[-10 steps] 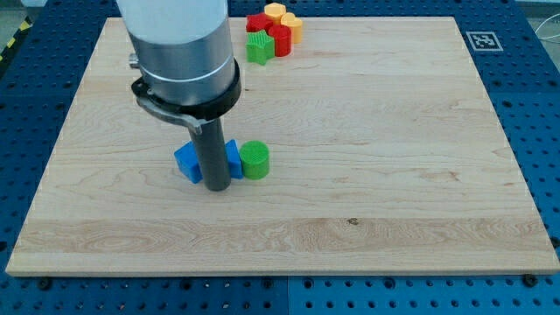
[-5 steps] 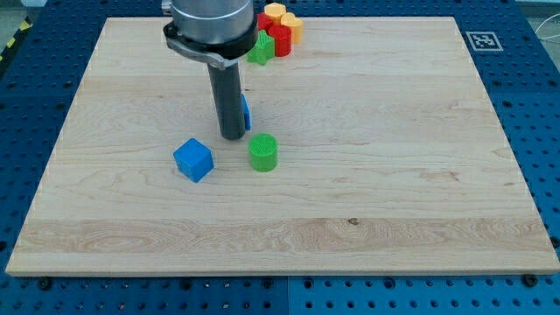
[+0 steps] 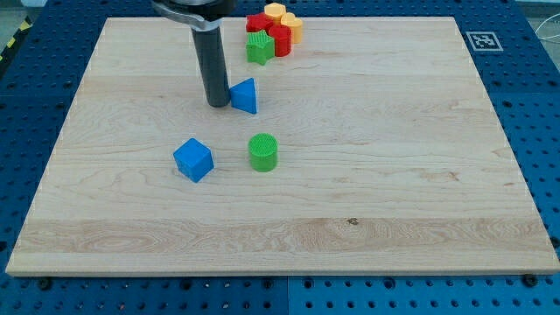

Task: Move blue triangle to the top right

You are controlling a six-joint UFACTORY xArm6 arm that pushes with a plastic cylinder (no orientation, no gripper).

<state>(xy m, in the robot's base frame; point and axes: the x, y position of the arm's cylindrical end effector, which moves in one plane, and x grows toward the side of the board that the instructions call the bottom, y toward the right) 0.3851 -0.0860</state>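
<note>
The blue triangle point(image 3: 246, 95) lies on the wooden board point(image 3: 394, 157), left of centre in the upper part of the view. My tip point(image 3: 217, 104) stands right against its left side, touching or nearly touching it. The dark rod rises from there out of the view's top. A blue cube point(image 3: 193, 159) and a green cylinder point(image 3: 262, 151) sit lower down, below the triangle, apart from the tip.
A cluster of blocks sits at the board's top edge: a green star point(image 3: 258, 47), red blocks point(image 3: 276, 36) and yellow blocks point(image 3: 283, 16). It lies just above and right of the blue triangle. A marker tag point(image 3: 484, 40) is at the top right corner.
My tip moved up the view from between the blue cube and green cylinder. The blue triangle was pushed upward with it, away from the cube and cylinder. The cylinder shifted slightly.
</note>
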